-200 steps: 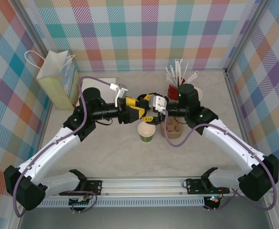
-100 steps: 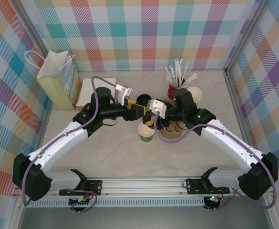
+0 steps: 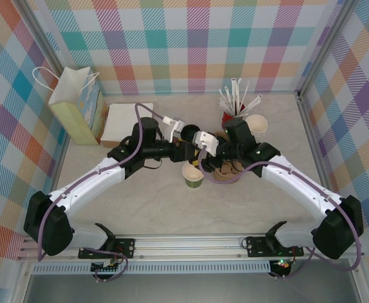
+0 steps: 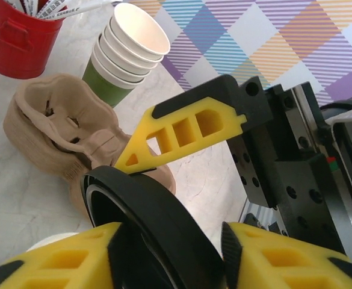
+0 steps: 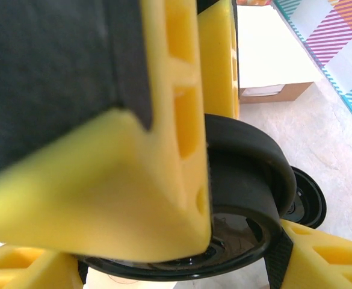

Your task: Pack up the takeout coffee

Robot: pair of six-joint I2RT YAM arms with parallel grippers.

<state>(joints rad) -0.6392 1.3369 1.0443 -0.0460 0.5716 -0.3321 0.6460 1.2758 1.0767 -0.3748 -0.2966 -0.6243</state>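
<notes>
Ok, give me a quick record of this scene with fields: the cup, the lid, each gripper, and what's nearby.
cup: olive-green cup, upright on the table, no lid on
lid: black lid, off the table, between the grippers
left gripper: shut on the lid, a finger on each side
right gripper: one finger on each side of the lid; grip unclear
nearby: pulp carrier, stack of cups, red cup of straws

Black lid [image 4: 157,229], olive-green cup [image 3: 193,184]

left hand [image 3: 187,151]: clamped | right hand [image 3: 200,159]: clamped | arms: angled inward, hands meeting
</notes>
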